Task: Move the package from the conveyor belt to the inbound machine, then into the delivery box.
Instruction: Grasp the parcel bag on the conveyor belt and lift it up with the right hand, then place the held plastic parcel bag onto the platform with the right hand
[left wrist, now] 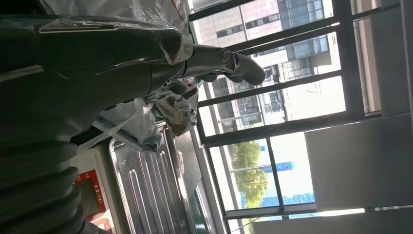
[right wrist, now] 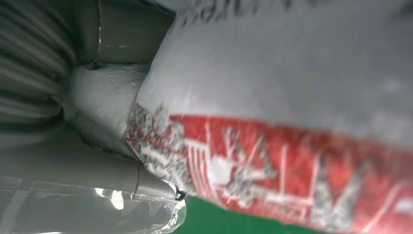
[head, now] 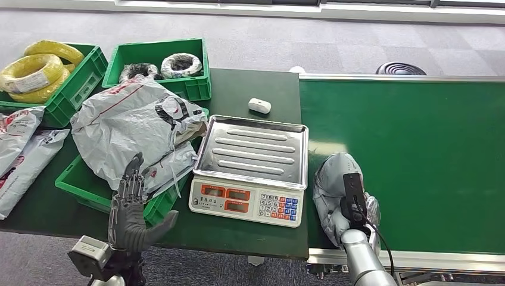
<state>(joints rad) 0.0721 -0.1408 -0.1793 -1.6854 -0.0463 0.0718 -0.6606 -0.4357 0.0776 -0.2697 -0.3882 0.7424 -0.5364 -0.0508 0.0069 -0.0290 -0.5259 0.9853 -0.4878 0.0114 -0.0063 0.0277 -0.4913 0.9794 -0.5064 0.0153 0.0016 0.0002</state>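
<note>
A: Package (head: 332,185): soft grey plastic mailer, crinkled, rounded lump, red print on it. It lies on the green conveyor belt (head: 417,155), near the belt's front edge and just beside the scale (head: 250,173).

B: Right hand (head: 352,199)?

A: Wrapped over the package, grasping it. Left hand (head: 132,205): fingers spread, holding nothing, raised in front of the green crate (head: 89,193) heaped with grey bags (head: 137,122).

B: Obstacles?

A: The scale's ribbed steel tray sits bare. A small white object (head: 259,105) lies behind it.
</note>
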